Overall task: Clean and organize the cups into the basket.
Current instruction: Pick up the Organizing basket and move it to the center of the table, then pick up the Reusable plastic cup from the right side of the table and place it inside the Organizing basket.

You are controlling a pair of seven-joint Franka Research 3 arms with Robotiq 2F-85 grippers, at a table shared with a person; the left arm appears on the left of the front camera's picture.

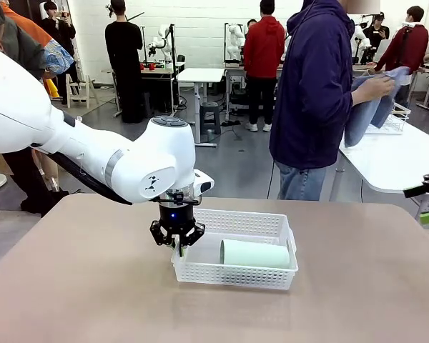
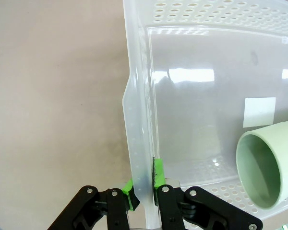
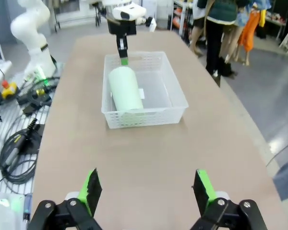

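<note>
Basket (image 1: 229,276) rim pinched by left claw (image 1: 179,246), right claw (image 3: 146,189) wide, tan table (image 1: 71,286), busy room

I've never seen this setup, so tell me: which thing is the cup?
Look at the brown table; on it sits a white mesh basket. Lying on its side inside is the cup, a pale mint-green handleless tumbler, the only thing in it.

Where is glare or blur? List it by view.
Left wrist view: bright glare patches on the glossy floor of the white lattice-mesh plastic basket. Front view: even light, faint basket shadow. Right wrist view: sharp, no glare on the tan tabletop.
</note>
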